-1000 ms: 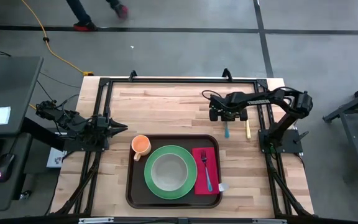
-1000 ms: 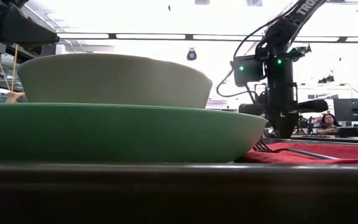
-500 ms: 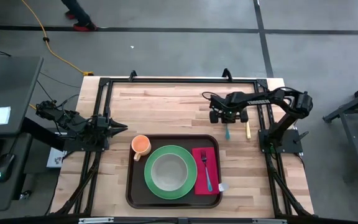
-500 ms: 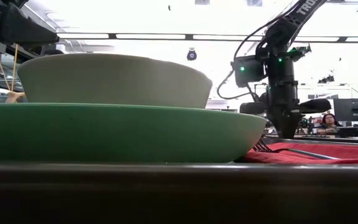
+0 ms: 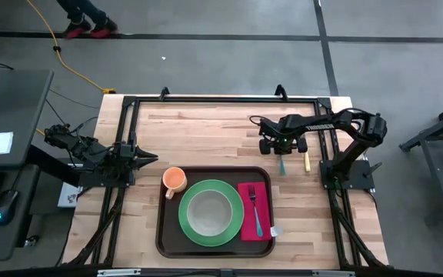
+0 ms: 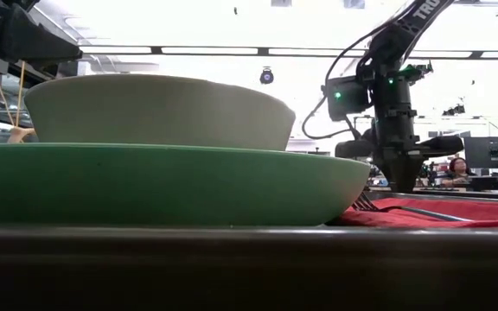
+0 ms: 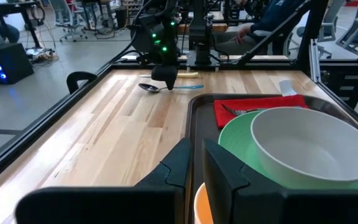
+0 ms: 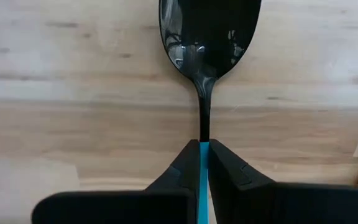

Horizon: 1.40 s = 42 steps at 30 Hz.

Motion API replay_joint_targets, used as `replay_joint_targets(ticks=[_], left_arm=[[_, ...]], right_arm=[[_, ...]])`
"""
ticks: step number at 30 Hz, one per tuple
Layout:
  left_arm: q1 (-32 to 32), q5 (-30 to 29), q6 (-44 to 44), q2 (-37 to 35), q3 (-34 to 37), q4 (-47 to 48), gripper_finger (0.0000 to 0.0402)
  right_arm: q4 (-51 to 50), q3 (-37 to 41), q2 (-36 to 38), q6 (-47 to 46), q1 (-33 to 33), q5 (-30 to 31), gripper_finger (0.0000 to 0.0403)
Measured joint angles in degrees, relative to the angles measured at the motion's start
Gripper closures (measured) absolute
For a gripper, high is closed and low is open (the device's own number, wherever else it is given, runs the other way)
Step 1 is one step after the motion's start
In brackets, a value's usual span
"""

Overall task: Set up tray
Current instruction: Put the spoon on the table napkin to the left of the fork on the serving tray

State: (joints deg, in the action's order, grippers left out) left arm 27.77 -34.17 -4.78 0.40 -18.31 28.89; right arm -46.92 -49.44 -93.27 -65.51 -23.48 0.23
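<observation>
Now the right gripper (image 8: 204, 163) pinches the spoon (image 8: 208, 37) by its slim blue handle, glossy oval bowl over pale wood, far right of the brown rimmed tray (image 5: 164, 237) sitting near-centre; left gripper (image 5: 151, 158) waits, narrowly parted.

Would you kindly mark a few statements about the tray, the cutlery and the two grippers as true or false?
1. The right gripper is shut on the spoon by its blue handle. True.
2. The fork lies on the bare table. False: it lies on the red napkin in the tray.
3. The white bowl sits in the green plate. True.
4. The orange cup stands at the tray's right end. False: it stands at the far left corner.
5. The left gripper holds the knife. False: it waits at the table's left edge, while the knife lies beside the spoon.
</observation>
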Motion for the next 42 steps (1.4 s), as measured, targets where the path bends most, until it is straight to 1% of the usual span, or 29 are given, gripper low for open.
replay_joint_targets(ticks=[11,17,22,29,42], left_arm=[[0.0,0.0,0.0,0.0,0.0,0.0,0.0332],[0.0,0.0,0.0,0.0,0.0,0.0,0.0332],[0.0,0.0,0.0,0.0,0.0,0.0,0.0332],[0.0,0.0,0.0,0.0,0.0,0.0,0.0332],[0.0,0.0,0.0,0.0,0.0,0.0,0.0332]], right_arm=[[-2.4,0.0,0.5,-0.4,2.1,-0.2,0.0396],[-3.9,0.0,5.2,-1.5,2.6,2.7,0.0399],[-5.7,0.0,9.1,-2.0,2.7,3.3,0.04],[-5.9,0.0,12.3,-2.2,4.3,2.2,0.0401],[-4.9,0.0,12.4,-6.7,10.5,-0.2,0.04]])
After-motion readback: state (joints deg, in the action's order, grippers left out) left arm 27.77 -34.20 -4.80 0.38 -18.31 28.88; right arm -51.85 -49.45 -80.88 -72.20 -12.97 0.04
